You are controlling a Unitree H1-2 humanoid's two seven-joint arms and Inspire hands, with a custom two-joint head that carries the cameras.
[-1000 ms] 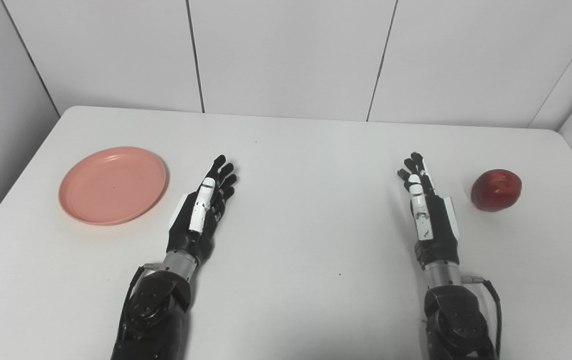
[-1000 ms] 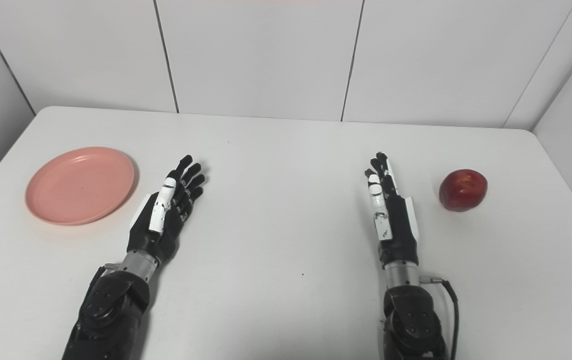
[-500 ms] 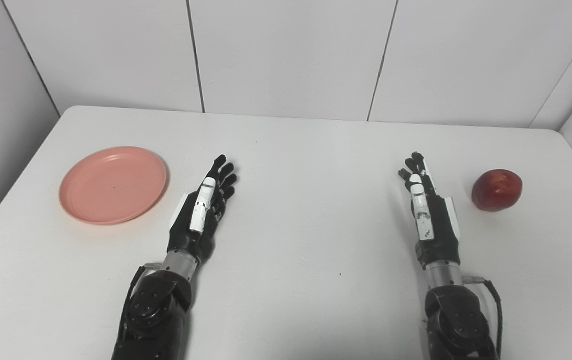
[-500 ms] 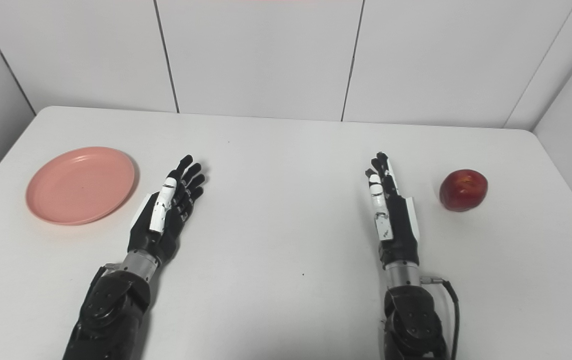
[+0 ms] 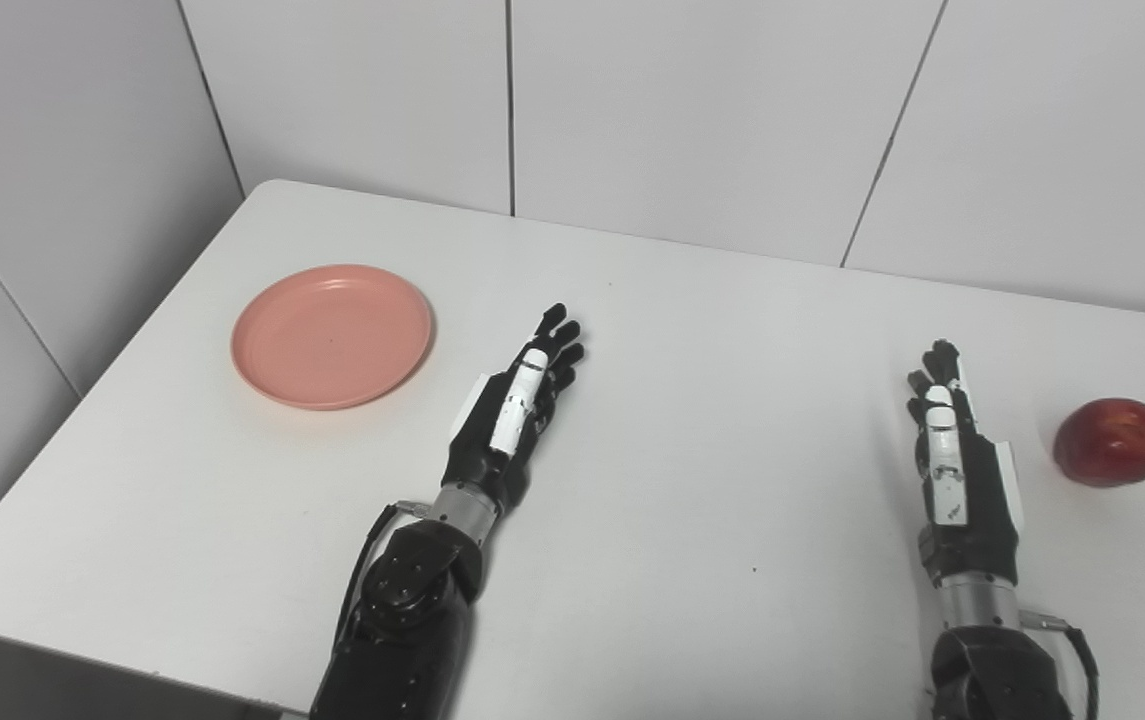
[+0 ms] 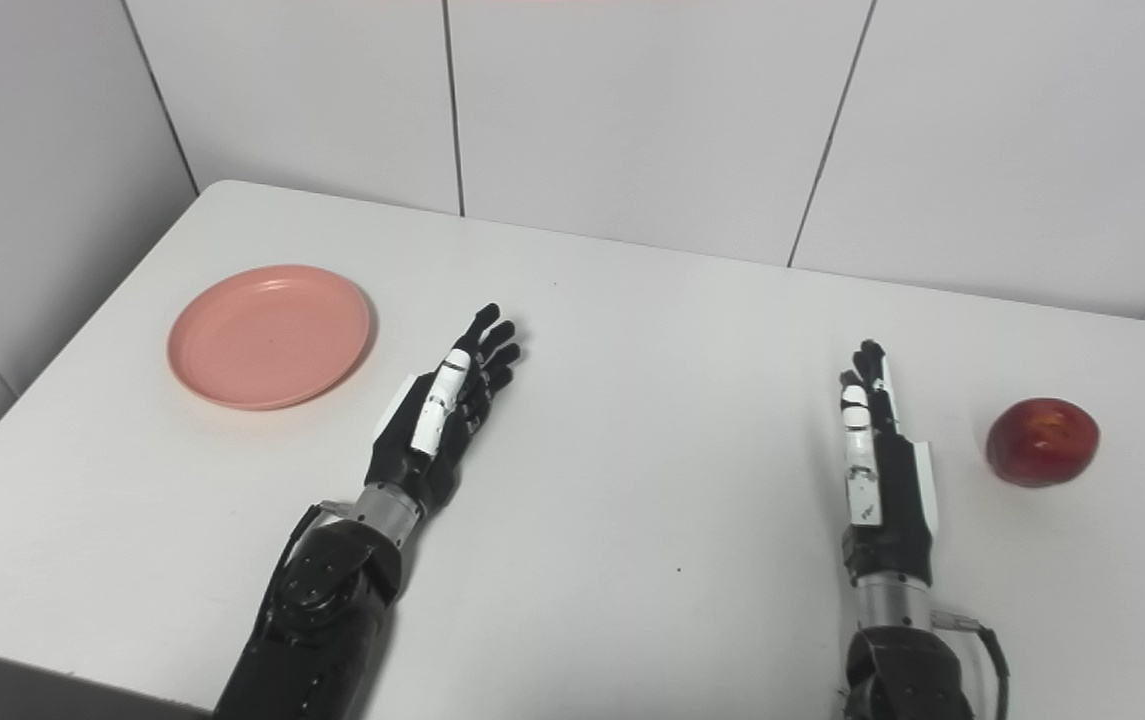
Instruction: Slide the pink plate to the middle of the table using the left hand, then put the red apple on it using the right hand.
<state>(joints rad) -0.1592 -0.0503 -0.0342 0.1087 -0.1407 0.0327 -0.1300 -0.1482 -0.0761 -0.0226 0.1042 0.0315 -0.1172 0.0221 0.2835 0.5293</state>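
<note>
A pink plate (image 5: 332, 335) lies flat at the left of the white table (image 5: 692, 330), with nothing on it. My left hand (image 5: 517, 410) rests on the table just right of the plate, fingers stretched out, open and holding nothing. At the far right stands a red apple (image 5: 1113, 442). My right hand (image 5: 957, 455) lies open a short way left of the apple, its fingers pointing away from me, not touching the fruit.
White wall panels (image 5: 692, 110) rise behind the table's far edge, and a wall stands close on the left. The table's near left corner and front edge (image 5: 82, 640) show at the bottom left.
The whole picture has shifted: the camera has turned left and tilted, so everything sits further right. Plate, apple and both hands keep their places on the table.
</note>
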